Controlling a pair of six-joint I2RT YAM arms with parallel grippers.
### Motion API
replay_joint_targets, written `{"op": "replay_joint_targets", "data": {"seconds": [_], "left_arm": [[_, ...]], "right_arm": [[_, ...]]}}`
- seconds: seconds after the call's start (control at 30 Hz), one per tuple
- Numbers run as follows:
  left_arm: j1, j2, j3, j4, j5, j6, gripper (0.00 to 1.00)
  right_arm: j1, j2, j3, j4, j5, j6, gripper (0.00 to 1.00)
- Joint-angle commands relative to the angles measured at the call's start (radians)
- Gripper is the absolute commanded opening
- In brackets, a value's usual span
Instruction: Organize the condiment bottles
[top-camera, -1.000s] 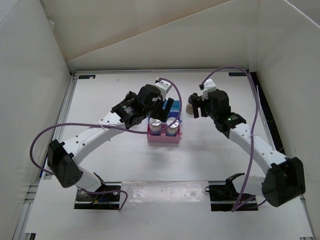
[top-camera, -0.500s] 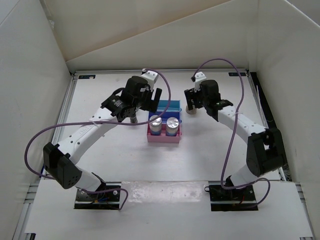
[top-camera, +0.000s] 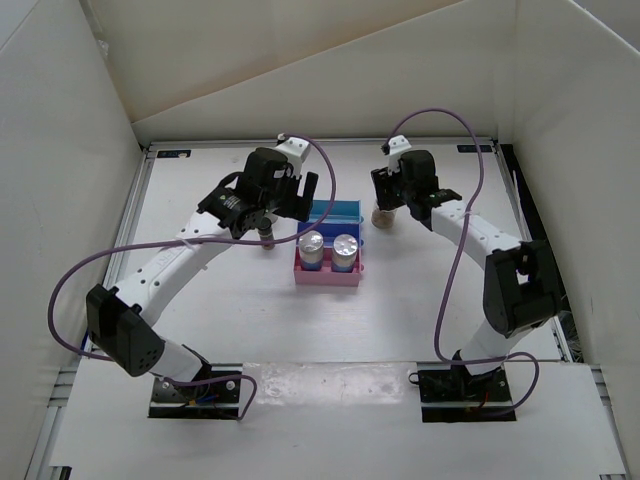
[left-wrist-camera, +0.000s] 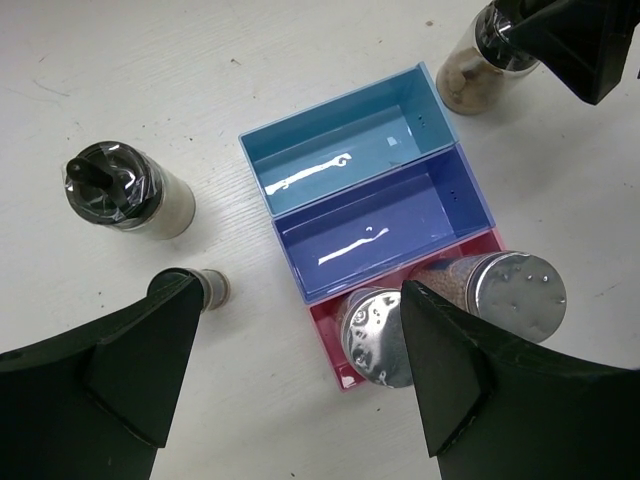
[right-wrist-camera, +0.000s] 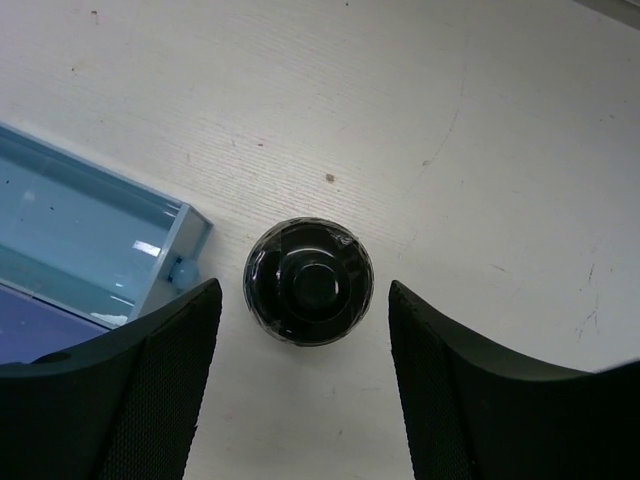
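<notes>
Reaching from the near-left base, bowing out at the elbow and stretching diagonally across the table (top-camera: 200, 190) toward the stepped rack (top-camera: 328, 277). Pointing the left gripper (left-wrist-camera: 300, 335) downward, fingers spread wide and clasping nothing, hanging just beside the rack's left side. Folding the right arm sharply at the elbow near the right wall and extending back toward the rack's far right corner. Aiming the right gripper (right-wrist-camera: 305, 300) down at a slant, jaws parted and unclamped, straddling one black-capped bottle (right-wrist-camera: 308, 282) with a gap on either side. Standing the other black-capped bottle (left-wrist-camera: 112, 186) upright on the table, left of the rack. Holding a silver-topped bottle (left-wrist-camera: 520, 293) and a second silver-topped bottle (left-wrist-camera: 375, 335) side by side in the rack's pink tier (left-wrist-camera: 325, 325).
</notes>
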Motion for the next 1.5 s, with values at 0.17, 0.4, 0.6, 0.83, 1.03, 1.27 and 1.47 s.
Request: {"op": "replay_joint_targets", "data": {"seconds": [0.17, 0.4, 0.6, 0.83, 1.03, 1.27, 1.47], "left_arm": [[0.009, 0.001, 0.025, 0.018, 0.026, -0.001, 0.91], [0.012, 0.006, 0.013, 0.022, 0.026, -0.003, 0.91], [0.019, 0.008, 0.010, 0.024, 0.026, -0.003, 0.91], [0.021, 0.003, -0.018, 0.035, 0.029, -0.012, 0.91], [0.021, -0.011, -0.027, 0.033, 0.034, -0.015, 0.91], [0.023, -0.057, -0.052, 0.030, 0.034, -0.012, 0.91], [0.024, -0.100, -0.069, 0.021, 0.034, -0.015, 0.91]], "right_arm": [[-0.032, 0.025, 0.036, 0.068, -0.033, 0.020, 0.63], [-0.040, 0.065, 0.059, 0.056, -0.042, 0.033, 0.59], [-0.038, 0.085, 0.070, 0.054, -0.051, 0.036, 0.50], [-0.012, 0.078, 0.061, 0.048, -0.043, 0.046, 0.24], [0.045, 0.027, 0.059, -0.013, 0.059, 0.017, 0.00], [0.152, -0.101, 0.062, -0.051, 0.168, -0.052, 0.00], [0.206, -0.165, 0.100, -0.074, 0.219, -0.093, 0.00]]}}
